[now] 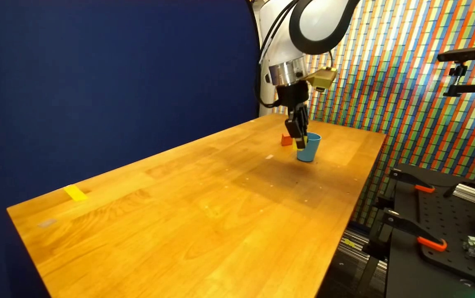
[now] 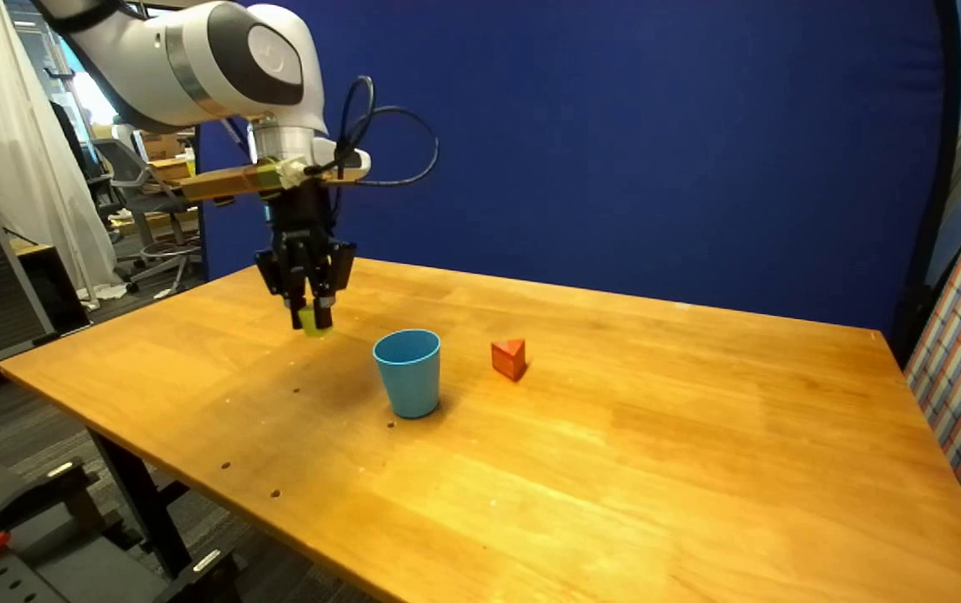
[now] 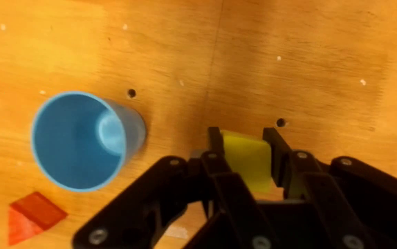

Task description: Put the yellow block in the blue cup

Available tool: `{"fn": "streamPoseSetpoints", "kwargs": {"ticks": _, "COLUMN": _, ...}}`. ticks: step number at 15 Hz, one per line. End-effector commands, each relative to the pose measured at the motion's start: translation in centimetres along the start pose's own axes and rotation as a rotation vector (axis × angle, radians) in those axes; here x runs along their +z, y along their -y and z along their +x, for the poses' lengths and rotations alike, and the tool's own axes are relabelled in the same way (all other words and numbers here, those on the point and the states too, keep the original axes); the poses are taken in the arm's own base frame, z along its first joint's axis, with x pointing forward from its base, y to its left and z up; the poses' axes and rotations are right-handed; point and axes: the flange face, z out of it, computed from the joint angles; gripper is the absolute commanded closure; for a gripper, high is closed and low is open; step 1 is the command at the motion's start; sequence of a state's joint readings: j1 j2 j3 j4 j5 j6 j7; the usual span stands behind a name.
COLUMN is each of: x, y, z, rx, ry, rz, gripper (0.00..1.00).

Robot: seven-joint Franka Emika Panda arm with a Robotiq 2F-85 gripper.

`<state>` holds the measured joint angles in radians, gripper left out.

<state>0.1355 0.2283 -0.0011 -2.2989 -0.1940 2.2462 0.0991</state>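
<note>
The gripper (image 3: 243,140) is narrow, pinched in on the yellow block (image 3: 248,160). It squeezes the block on two sides and holds it up above the table (image 2: 698,477). In both exterior views the gripper hides part of the block. The gripper points down from the end of a big white arm (image 2: 167,75).

The yellow block is outside the cup (image 2: 412,385), off to one side. In the wrist view, bare wood shows between them, so they are apart. The cup stands upright on the table with its open top up, and the wrist view looks down inside it to the pale round bottom.

The red block (image 2: 508,360) sits on the table near the cup, a little apart from it. Its top is a triangle. Small dark holes (image 3: 280,122) dot the wood close to the cup. A strip of yellow tape (image 1: 75,193) lies flat by the edge of the table, well apart from the cup and the gripper.

A big blue sheet (image 1: 117,82) stands along one long side of the table. There is a bright wall (image 1: 419,111) of many colors, and a black bench (image 1: 407,269) with black and orange clamps (image 1: 415,231).
</note>
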Motion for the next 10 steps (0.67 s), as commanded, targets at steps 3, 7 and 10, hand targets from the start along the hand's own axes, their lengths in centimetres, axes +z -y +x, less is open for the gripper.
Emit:
{"fn": "streamPoseSetpoints", "kwargs": {"ticks": 3, "x": -5.4, "y": -7.0, "z": -7.0, "rx": 0.279, "ry": -0.078, "rz": -0.071, "gripper": 0.87}}
{"fn": "streamPoseSetpoints", "kwargs": {"ticks": 7, "x": -5.7, "y": -10.3, "z": -7.0, "rx": 0.394, "ry": -0.024, "rz": -0.139, "gripper": 0.87}}
{"fn": "streamPoseSetpoints", "kwargs": {"ticks": 10, "x": -4.9, "y": -11.4, "z": -5.5, "rx": 0.393, "ry": 0.017, "rz": -0.152, "gripper": 0.87}}
